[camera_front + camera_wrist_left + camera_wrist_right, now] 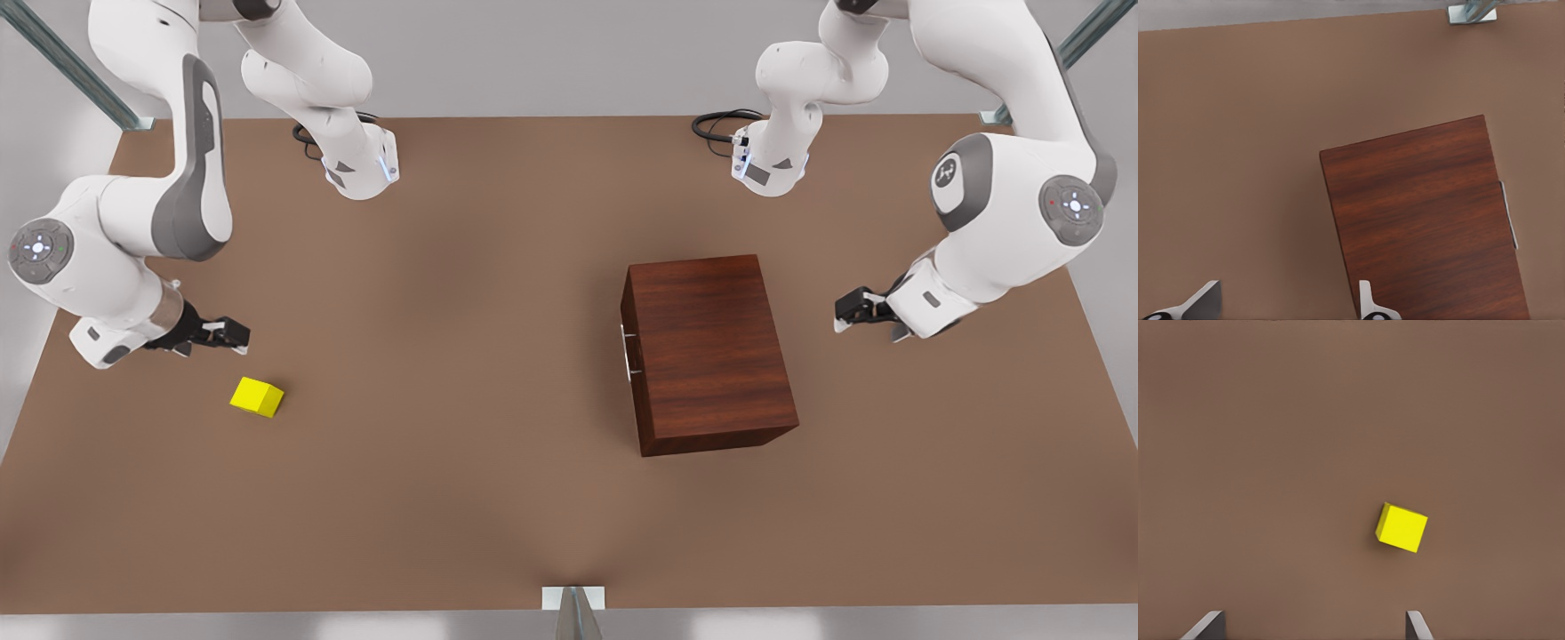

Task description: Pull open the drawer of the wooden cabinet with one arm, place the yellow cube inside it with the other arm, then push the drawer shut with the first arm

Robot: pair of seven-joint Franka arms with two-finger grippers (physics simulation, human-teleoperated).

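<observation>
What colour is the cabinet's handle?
Silver; the handle shows best in the left wrist view.

We are seeing the wooden cabinet showing a dark reddish-brown wood grain with a smooth, faintly satiny finish, and the thin bar handle on its drawer front is looking like bright silver metal. We are finding the yellow cube looking plain, smooth and matt, like plastic, while the table under it is showing a flat, matt brown surface with no grain. We are noting glossy white plastic-looking shells with grey panels on both arms, and pale metallic-looking fingers on the left gripper and the right gripper.
</observation>
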